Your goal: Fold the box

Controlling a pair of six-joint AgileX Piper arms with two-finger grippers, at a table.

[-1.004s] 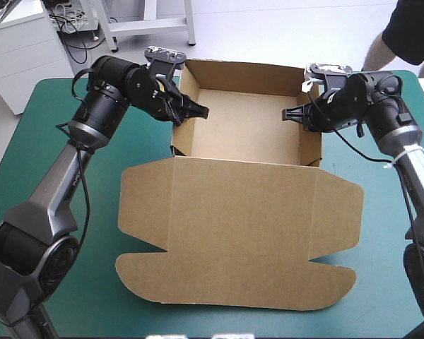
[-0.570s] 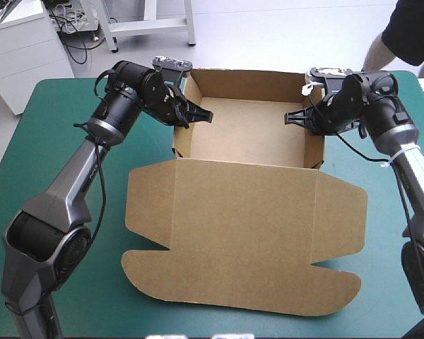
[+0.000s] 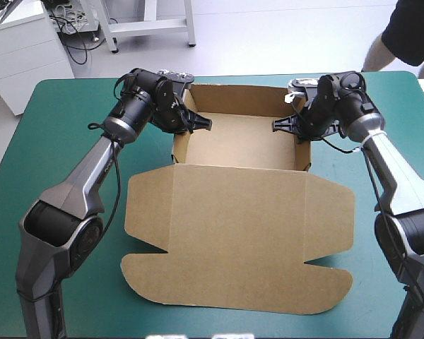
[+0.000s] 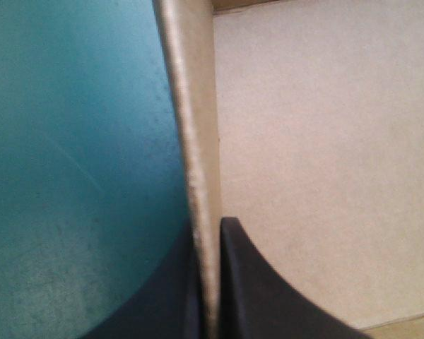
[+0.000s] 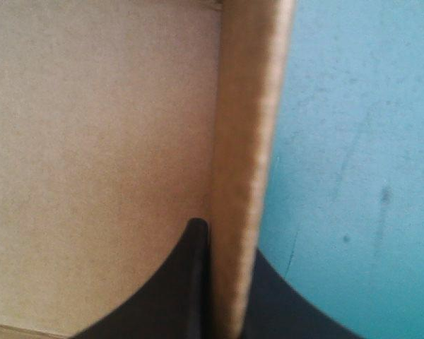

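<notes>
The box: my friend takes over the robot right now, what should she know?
Left gripper: shut on the box's left wall, one finger inside, one outside.
Right gripper: shut on the right wall the same way.
Box: an open tray held above the far middle of the table; lid flat toward the near edge.
Done: walls are up.
Left: probably lowering the box onto the table and letting go; lid untouched.
</notes>
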